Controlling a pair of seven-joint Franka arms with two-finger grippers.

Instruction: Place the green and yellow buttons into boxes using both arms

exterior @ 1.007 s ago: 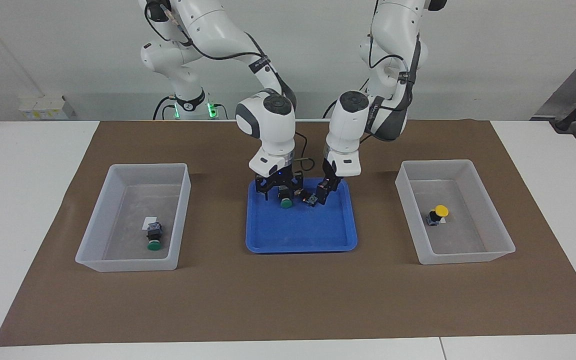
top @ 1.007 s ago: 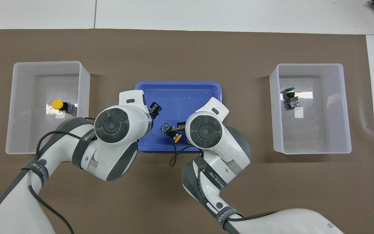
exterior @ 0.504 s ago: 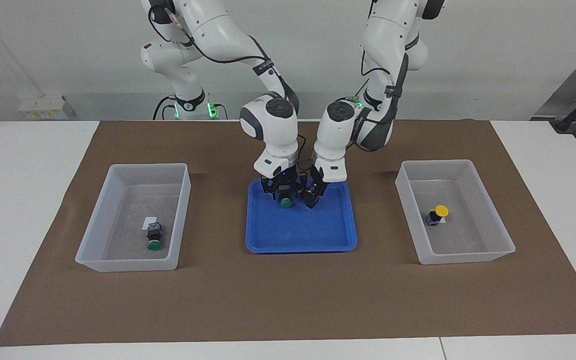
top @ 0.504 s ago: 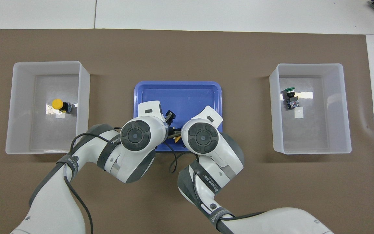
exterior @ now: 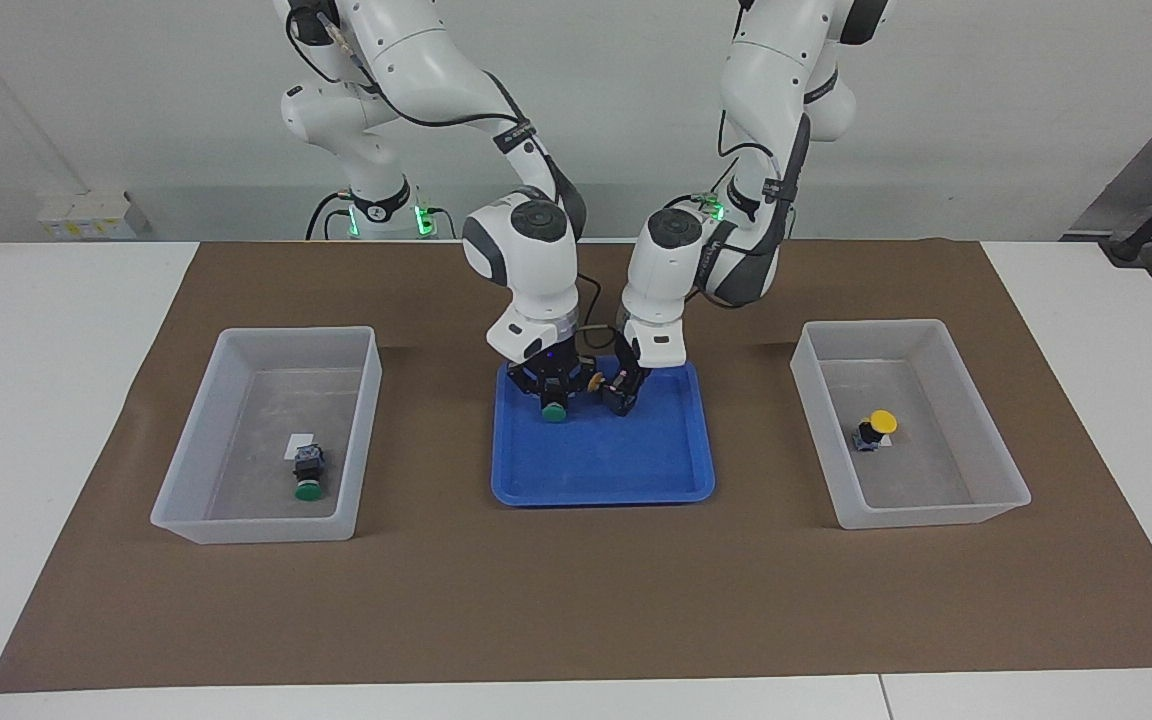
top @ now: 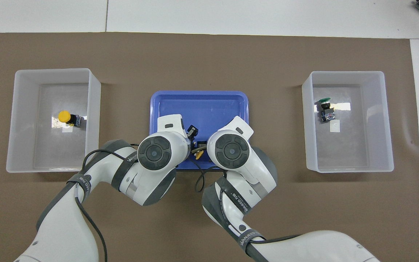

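Note:
My right gripper (exterior: pixel 554 392) is shut on a green button (exterior: pixel 555 411), whose cap hangs just above the blue tray (exterior: pixel 606 470). Close beside it, my left gripper (exterior: pixel 620 393) sits low in the tray, shut on the body of a yellow button (exterior: pixel 594 381). That button's cap (top: pixel 197 155) sticks out toward the right gripper. The box (exterior: pixel 204 440) at the right arm's end holds a green button (exterior: pixel 308 480). A yellow button (exterior: pixel 876 427) lies in the box (exterior: pixel 966 420) at the left arm's end.
A brown mat (exterior: pixel 576 600) covers the table under the tray and both boxes. In the overhead view both wrists crowd over the tray's edge nearest the robots (top: pixel 209 103), and a black cable loops between them.
Both hands drew together over the tray. The right gripper shut on the green button and shifted toward its own end. The left gripper closed in on the yellow button.

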